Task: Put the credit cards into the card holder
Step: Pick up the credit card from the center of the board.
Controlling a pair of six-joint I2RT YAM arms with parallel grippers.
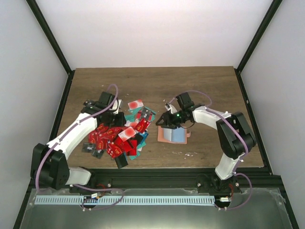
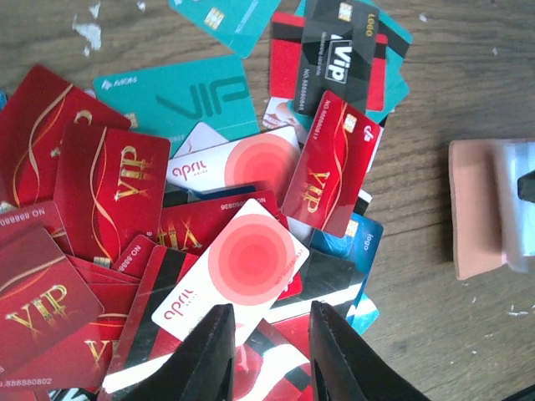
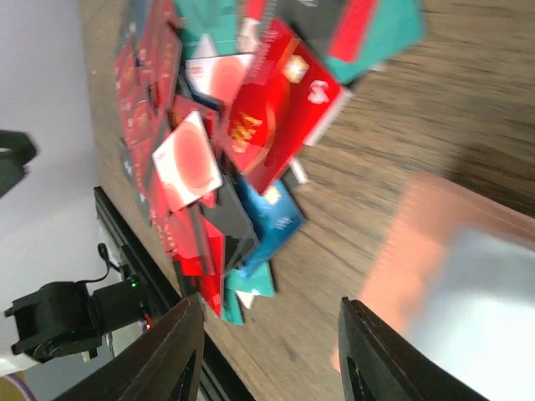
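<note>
You are looking at your left gripper [image 2: 267, 355] standing part-open, gripping nothing; the white red-spot card [image 2: 238, 271] is lying just beyond its fingertips, long axis slanting across the gap; your right gripper [image 3: 272, 342], also parted and empty, is hanging by the card holder [image 3: 443, 251].

The bench [image 1: 190, 81] is overlooked from above and behind by the top camera. The credit cards [image 2: 242, 259] and card holder [image 2: 472, 209] are seen close by both wrist cameras.

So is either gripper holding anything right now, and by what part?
Nothing is held. The left gripper is open over a white april card with a red spot; the right gripper is open above the card holder.
</note>
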